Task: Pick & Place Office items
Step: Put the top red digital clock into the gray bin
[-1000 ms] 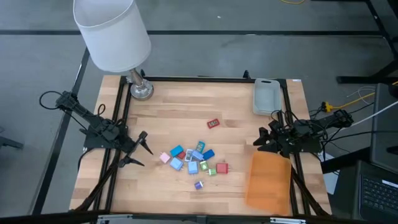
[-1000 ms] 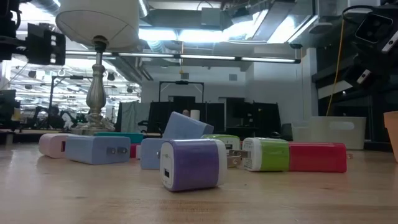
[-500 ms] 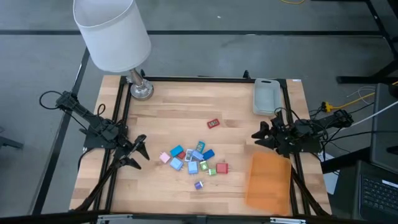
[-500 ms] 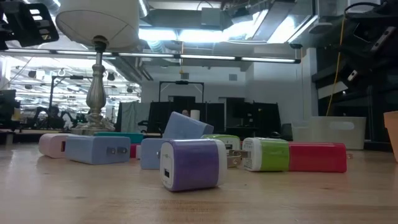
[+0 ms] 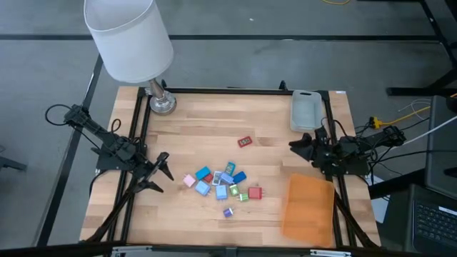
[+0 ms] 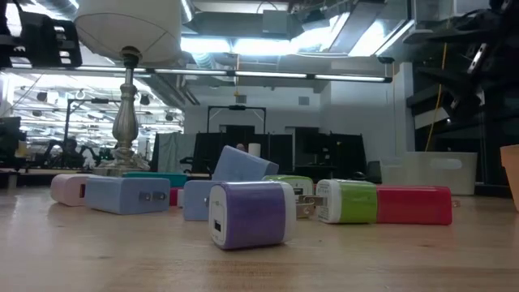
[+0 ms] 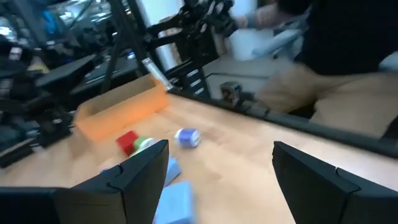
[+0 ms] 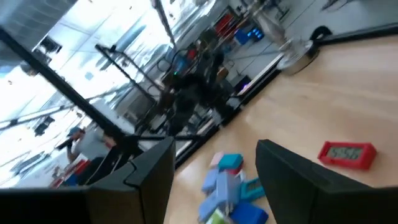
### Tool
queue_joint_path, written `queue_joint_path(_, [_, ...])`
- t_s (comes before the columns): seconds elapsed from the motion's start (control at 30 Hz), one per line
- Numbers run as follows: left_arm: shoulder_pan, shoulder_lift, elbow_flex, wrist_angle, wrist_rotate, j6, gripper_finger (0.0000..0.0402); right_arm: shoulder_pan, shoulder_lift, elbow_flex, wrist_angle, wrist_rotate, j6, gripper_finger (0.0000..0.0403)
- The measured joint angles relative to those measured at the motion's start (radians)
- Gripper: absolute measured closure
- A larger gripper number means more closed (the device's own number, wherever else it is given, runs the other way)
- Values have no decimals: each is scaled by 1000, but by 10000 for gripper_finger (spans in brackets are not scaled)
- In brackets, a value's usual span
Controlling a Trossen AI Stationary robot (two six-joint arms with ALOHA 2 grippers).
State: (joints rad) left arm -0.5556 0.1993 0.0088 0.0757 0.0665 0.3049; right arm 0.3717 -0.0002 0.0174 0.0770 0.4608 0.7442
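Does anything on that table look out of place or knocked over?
One red piece lies alone, apart from the heap of coloured pieces. In the heap, a light blue piece sits tilted atop others. Nothing looks spilled or broken.

One camera is looking straight down on the whole table (image 5: pixel 214 118). A second is sitting at tabletop level, close to the small blocks (image 6: pixel 248 212), facing the room behind. Each wrist camera is peering forward between its own fingers, slanting down across the wood. All four are sharing the block cluster.
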Motion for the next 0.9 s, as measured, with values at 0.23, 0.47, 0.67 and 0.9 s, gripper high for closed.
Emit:
queue_joint_path(0.23, [0, 0, 0, 187, 42, -166, 121, 0, 0, 0, 116, 19, -123, 182])
queue_joint_path(0.47, [0, 0, 0, 265, 13, -337, 121, 0, 0, 0, 123, 281, -255, 182])
queue_joint_path(0.67, [0, 0, 0, 308, -208, -440, 121, 0, 0, 0, 125, 453, -292, 182])
queue_joint_path(0.9, [2, 8, 0, 250, -402, -474, 121, -5, 0, 0, 119, 392, -291, 182])
